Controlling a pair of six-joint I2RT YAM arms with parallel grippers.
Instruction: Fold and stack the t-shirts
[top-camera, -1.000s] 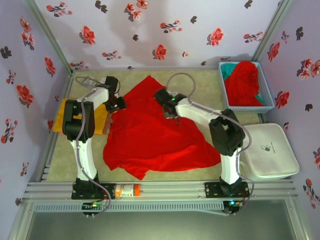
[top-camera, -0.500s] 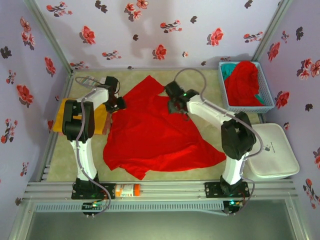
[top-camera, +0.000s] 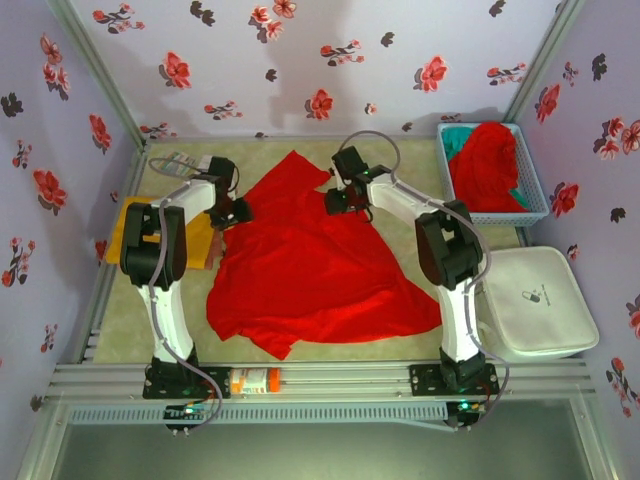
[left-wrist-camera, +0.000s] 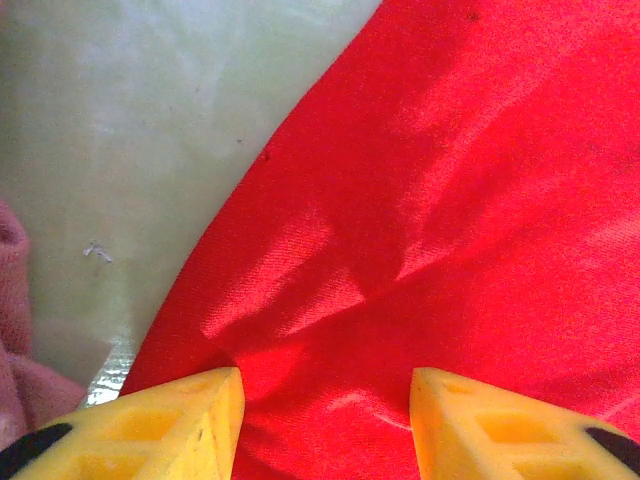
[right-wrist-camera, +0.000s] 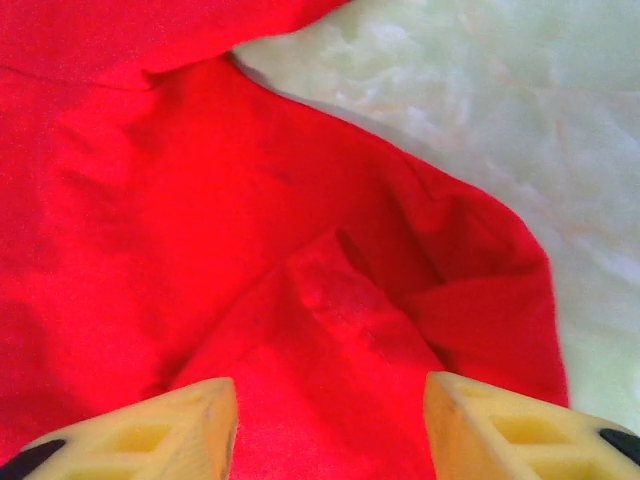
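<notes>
Red t-shirt (top-camera: 310, 270) lies spread but rumpled mid-desk (top-camera: 420, 160). Left gripper (left-wrist-camera: 325, 385) sits at its left edge, right gripper (right-wrist-camera: 329, 385) at the far-right edge over a doubled-over flap. Both sets of jaws are released, straddling cloth with nothing pinched. Reads as the flatten-out step before folding. To do it well:
- drop square onto the edge
- pinch the very border, and take the right side's flap whole, not half
- pull outward together, low over the desk, so the creases run out

Red and teal t-shirts (top-camera: 487, 165) wait in the basket (top-camera: 535, 200). The orange-yellow t-shirt (top-camera: 200, 238) lies under the left arm.
</notes>
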